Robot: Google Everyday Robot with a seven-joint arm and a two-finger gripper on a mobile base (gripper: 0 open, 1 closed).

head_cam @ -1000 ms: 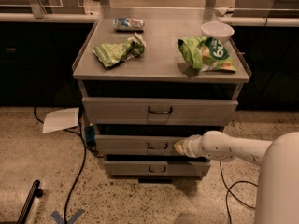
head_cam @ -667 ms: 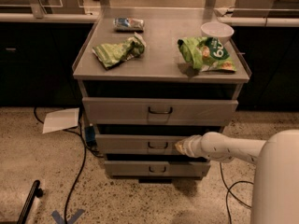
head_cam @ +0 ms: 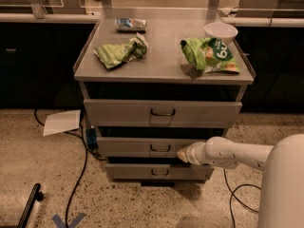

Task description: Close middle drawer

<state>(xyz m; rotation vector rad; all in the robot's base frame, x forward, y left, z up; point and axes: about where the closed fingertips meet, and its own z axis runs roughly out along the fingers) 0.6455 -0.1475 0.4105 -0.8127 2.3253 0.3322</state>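
Observation:
The middle drawer [head_cam: 137, 146] is the second of three grey metal drawers in the cabinet, with a small dark loop handle [head_cam: 160, 148]. Its front sits a little behind the top drawer [head_cam: 161, 113] front and slightly ahead of the bottom drawer [head_cam: 156, 171]. My gripper [head_cam: 183, 155] is at the end of the white arm coming from the lower right. It rests against the right part of the middle drawer's front, just right of the handle.
On the cabinet top [head_cam: 161, 65] lie two green chip bags [head_cam: 118, 52] [head_cam: 209, 55], a small blue can [head_cam: 131, 23] and a white bowl [head_cam: 220, 31]. A white paper [head_cam: 61, 122] and black cables [head_cam: 78, 175] lie on the floor at left. Dark counters stand behind.
The arm has stayed pressed at the middle drawer's front; the gripper has barely moved and the drawer front looks unchanged.

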